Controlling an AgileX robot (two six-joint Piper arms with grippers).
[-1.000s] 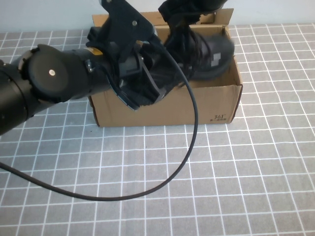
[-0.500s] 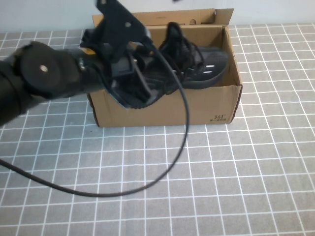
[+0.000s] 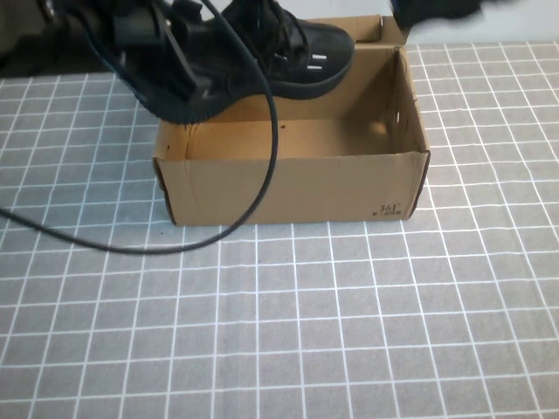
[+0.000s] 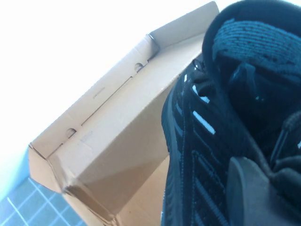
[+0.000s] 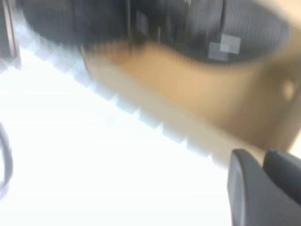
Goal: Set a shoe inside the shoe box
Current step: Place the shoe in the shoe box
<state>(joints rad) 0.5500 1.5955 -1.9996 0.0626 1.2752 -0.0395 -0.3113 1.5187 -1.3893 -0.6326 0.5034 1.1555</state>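
Left end effector (image 4: 254, 197) clamped on knit shoe (image 3: 262, 52) above corrugated shoe box (image 3: 288, 188); dashes sharper at wrist. Right end effector (image 5: 263, 183) beyond box's far right corner, narrow.

Black knit sneaker (image 3: 262, 52) with black laces and short white dashes on the side, raised over the far left part of the box, toe toward the right, ridged sole facing down and forward. Brown corrugated cardboard shoe box (image 3: 288, 183) open on the gridded surface, interior bare, flap lid standing up at the back, small dark "361" print at the front right corner.
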